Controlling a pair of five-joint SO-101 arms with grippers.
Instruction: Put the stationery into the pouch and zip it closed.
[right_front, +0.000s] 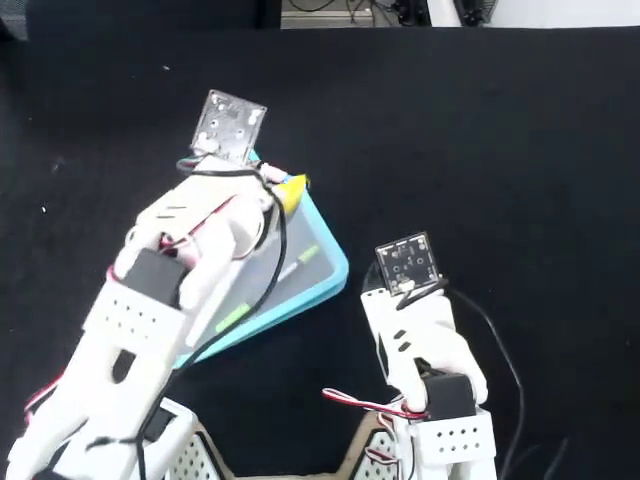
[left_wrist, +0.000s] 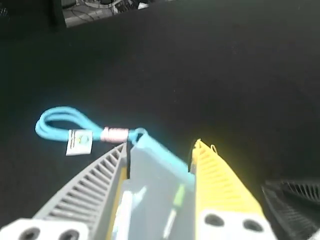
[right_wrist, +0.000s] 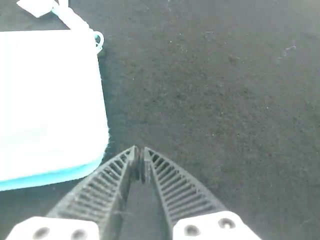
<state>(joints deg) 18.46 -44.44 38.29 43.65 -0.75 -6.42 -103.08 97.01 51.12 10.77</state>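
The pouch (right_front: 290, 275) is light blue with a grey see-through face and lies flat on the black table. Pens show inside it (left_wrist: 172, 210). My left gripper (left_wrist: 160, 146) is open, its grey finger (left_wrist: 100, 172) and yellow finger (left_wrist: 215, 175) well above the pouch's far corner. From that corner trails a blue loop strap (left_wrist: 60, 121) with a pink bead and a white tag. My right gripper (right_wrist: 139, 159) is shut on nothing, just off the pouch's edge (right_wrist: 50, 176) on its right side. The right arm (right_front: 425, 340) stands beside the pouch.
Bare black tabletop (right_front: 500, 150) stretches to the right of and beyond the pouch. The table's far edge (right_front: 340, 27) runs along the back, with cables and equipment behind it. The left arm (right_front: 170, 290) hangs over most of the pouch.
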